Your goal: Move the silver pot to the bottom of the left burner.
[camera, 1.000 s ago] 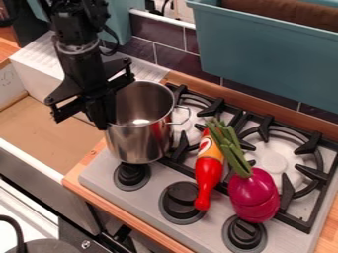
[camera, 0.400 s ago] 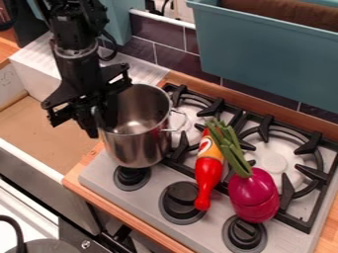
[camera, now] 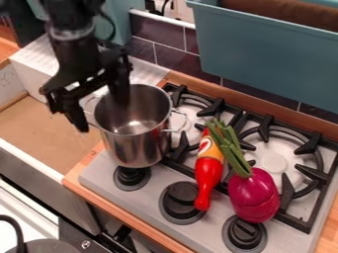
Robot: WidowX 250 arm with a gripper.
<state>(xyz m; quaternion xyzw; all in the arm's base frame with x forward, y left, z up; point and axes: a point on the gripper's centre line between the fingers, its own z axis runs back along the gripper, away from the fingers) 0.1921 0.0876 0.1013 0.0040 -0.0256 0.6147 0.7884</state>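
Note:
My gripper point(camera: 102, 111) hangs over the left rim of the silver pot, open, one finger outside the pot on its left and the other above the pot's opening. The silver pot point(camera: 135, 146) stands upright at the left front of the stove, just behind the left knob, with a wire handle on its right and another on its left. The left burner point(camera: 191, 114) lies to the right of the pot, partly hidden by it.
A red and yellow bottle point(camera: 208, 173) and a purple vegetable with green stalks point(camera: 253, 195) lie right of the pot. Beyond them is the right burner point(camera: 271, 163). Knobs point(camera: 180, 201) line the stove's front, a sink point(camera: 49, 131) lies left, and a teal bin point(camera: 264, 59) stands behind.
The pot has shifted slightly toward the front left. My gripper moved a little left with it, then its fingers spread apart, and the pot's left handle came into view.

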